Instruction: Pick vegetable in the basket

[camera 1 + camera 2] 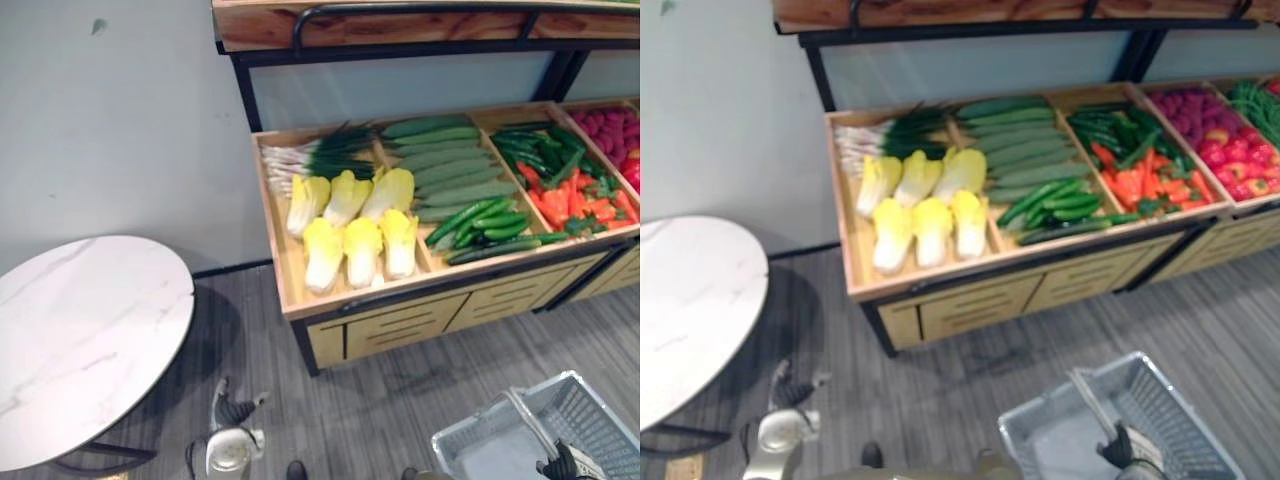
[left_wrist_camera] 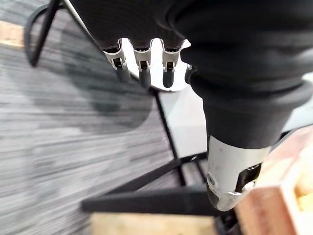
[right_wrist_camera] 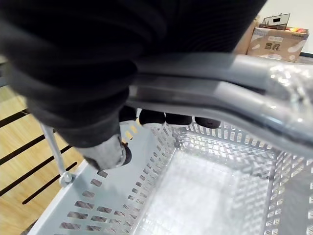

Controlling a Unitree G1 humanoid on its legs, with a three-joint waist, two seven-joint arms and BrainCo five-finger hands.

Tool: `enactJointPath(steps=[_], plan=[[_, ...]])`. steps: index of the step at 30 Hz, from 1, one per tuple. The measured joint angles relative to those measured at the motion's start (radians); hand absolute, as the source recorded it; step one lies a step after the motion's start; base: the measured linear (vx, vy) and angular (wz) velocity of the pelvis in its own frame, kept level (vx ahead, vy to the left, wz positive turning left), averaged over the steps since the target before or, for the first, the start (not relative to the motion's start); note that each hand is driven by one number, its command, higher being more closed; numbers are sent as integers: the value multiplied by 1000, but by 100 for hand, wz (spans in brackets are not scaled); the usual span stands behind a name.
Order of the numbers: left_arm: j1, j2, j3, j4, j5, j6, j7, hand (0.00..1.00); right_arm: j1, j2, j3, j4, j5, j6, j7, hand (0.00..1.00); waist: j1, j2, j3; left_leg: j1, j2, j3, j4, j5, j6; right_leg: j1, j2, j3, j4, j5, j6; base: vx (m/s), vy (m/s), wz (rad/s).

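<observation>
- The vegetables all lie in the wooden counter (image 1: 300,300). Pale yellow cabbages (image 1: 360,225) fill its near left compartment, with spring onions (image 1: 310,155) behind them and long green cucumbers (image 1: 450,165) in the next compartment.
- The grey mesh basket (image 1: 600,410) hangs low at the robot's right, above the floor (image 1: 400,400) and well apart from the counter. The right wrist view shows its bottom bare.
- The right hand (image 1: 565,465) carries it, fingers (image 3: 151,117) curled under the handle (image 3: 220,73).
- The left hand (image 1: 235,408) is held well above the floor, fingers relaxed and holding nothing.
- Judged step: the very start, with nothing picked yet.
- The next move likely calls for stepping closer, raising the left hand over the cabbages, which are the nearest produce, and keeping the basket level and within reach.
</observation>
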Motion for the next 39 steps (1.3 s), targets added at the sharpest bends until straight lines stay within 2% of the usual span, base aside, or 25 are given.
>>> enactJointPath(steps=[3,7,11,13,15,16,19,21,22,23,24,26,27,32,34,39], plan=[[-11,-27,0,-123,44,-7,52,0,2,0,-8,0,0,-6,-20,100,-2,18,-5,-12,-1,-2,0,0,0,9,3,-9,-13,0,-1,117,-27,11],[-59,-24,5,-233,87,-6,101,0,1,0,-9,0,-1,-25,-31,100,-5,17,-4,-11,-7,6,0,1,0,19,2,-3,-34,5,-2,87,0,-1],[-108,-12,33,-289,89,-3,113,0,-13,-18,9,-2,-5,-39,-31,100,-6,18,-3,-4,-4,37,0,1,1,24,7,20,-65,30,-4,18,14,-18],[-151,4,44,-295,128,5,122,0,-20,-34,14,-2,-6,-46,-30,100,-8,19,-2,-1,-4,59,0,1,1,22,9,37,-82,46,-4,-28,18,-28],[-176,21,55,-295,129,6,134,0,-29,-42,26,-3,-6,-47,-30,100,-20,18,-2,-2,-4,67,0,1,1,13,10,50,-83,54,-3,-125,52,-42],[-220,63,73,-293,160,27,172,0,-35,-69,96,-43,-7,-55,-28,100,-31,17,24,-30,-10,110,-1,5,12,-22,11,95,-140,119,4,-157,85,-59],[-226,63,73,-293,160,27,172,0,-36,-69,97,-44,-7,-56,-28,100,-31,17,24,-30,-10,109,-1,5,12,-19,11,94,-145,120,4,-23,26,-17],[-251,61,66,-274,162,26,179,0,-41,-70,99,-46,-7,-57,-28,100,-36,15,29,-29,-6,116,0,5,12,-27,15,102,-150,120,4,-17,-2,-9],[-303,54,67,-187,164,26,200,0,-63,-74,123,-60,-7,-57,-29,100,-44,6,47,-29,0,145,0,4,9,-44,23,130,-145,125,3,-77,0,-69],[-372,61,56,-67,164,37,211,0,-103,-85,167,-88,-7,-64,-34,100,-43,14,56,-37,7,188,0,4,10,-90,34,179,-131,138,0,-97,1,-98],[-399,66,41,-20,161,43,216,0,-123,-91,192,-101,-7,-70,-41,100,-46,10,54,-56,9,211,0,4,10,-123,39,206,-117,139,0,-103,-2,-104],[-478,57,-17,11,159,48,215,0,-170,-95,229,-149,-7,-81,-66,100,-99,5,105,-104,7,229,-5,8,3,-184,44,227,-115,155,7,-93,-16,-48],[-504,43,-46,13,159,47,213,0,-183,-95,232,-152,-6,-82,-72,100,-110,-4,130,-105,11,247,-1,16,9,-196,48,238,-117,166,3,-41,-13,-29],[-518,24,-52,19,164,39,233,0,-154,-95,227,-154,1,-78,-87,100,-109,3,132,-99,31,256,0,18,5,-201,69,249,-112,173,-3,67,-24,-13],[-519,21,-61,21,164,40,231,0,-164,-95,229,-154,1,-75,-89,100,-97,6,134,-99,31,259,0,18,4,-202,72,253,-112,173,-3,16,-5,-1],[-520,22,-73,22,161,40,229,0,-160,-95,232,-156,0,-71,-109,100,-97,4,135,-99,20,276,0,15,1,-211,66,276,-114,175,-1,-8,14,-7]])
